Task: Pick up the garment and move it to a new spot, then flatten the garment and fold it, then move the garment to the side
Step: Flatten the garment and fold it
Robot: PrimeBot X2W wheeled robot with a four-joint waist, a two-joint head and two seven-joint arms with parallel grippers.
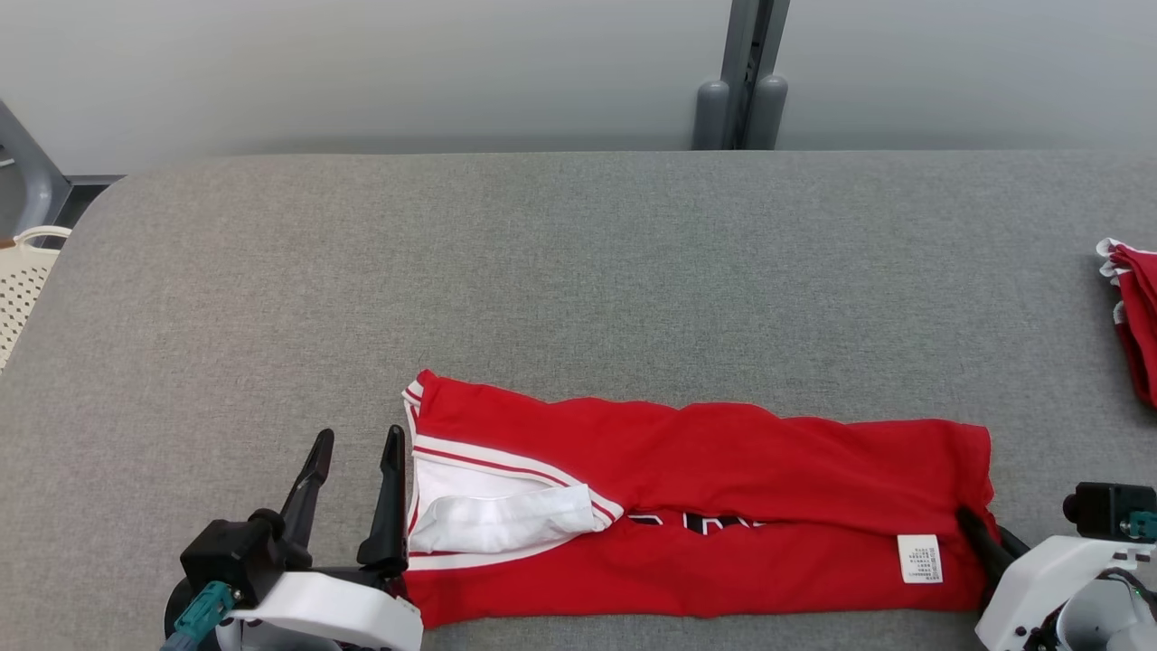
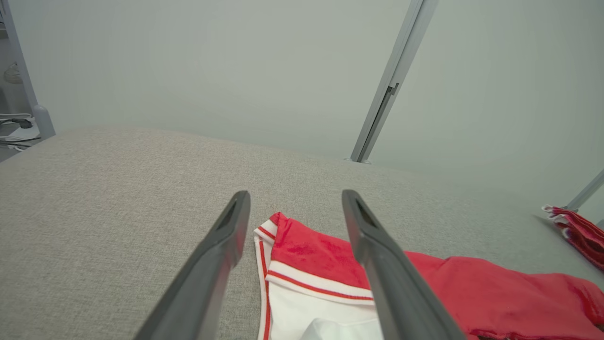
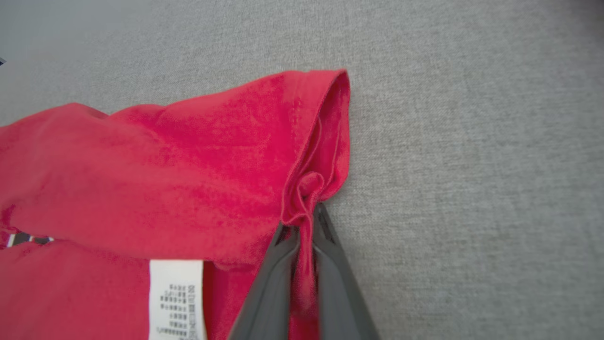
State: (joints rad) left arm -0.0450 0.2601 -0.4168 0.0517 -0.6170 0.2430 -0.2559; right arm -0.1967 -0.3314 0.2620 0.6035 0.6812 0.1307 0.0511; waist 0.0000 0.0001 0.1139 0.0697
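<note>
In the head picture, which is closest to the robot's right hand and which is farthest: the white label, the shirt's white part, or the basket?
From the right hand, shut on the shirt at its right end:
1. White label, just left of it.
2. White part, at the shirt's left end.
3. Basket, past the table and its left edge.

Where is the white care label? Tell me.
In the head view, the care label sits on the red garment near its right end, just left of the right pincer.
</note>
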